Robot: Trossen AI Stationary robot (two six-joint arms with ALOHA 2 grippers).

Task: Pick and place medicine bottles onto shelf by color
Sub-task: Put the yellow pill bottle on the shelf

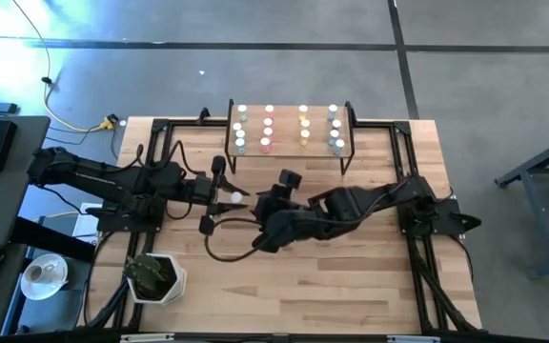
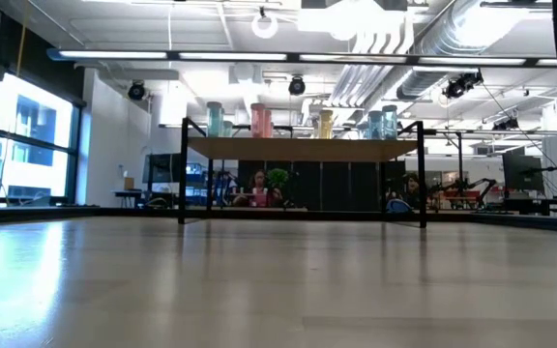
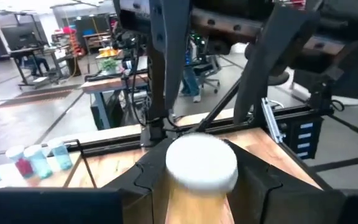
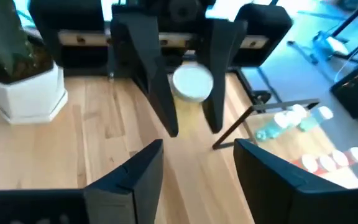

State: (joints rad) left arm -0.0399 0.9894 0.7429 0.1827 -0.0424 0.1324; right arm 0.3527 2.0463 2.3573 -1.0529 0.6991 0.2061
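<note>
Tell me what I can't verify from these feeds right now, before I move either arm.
- White-capped medicine bottle in the left gripper: body colour unclear; in the left wrist view the cap and dark fingers hide it, and it is too small in the high view.
- Both grippers: absent from the low view.
- Right gripper: open, empty.
</note>
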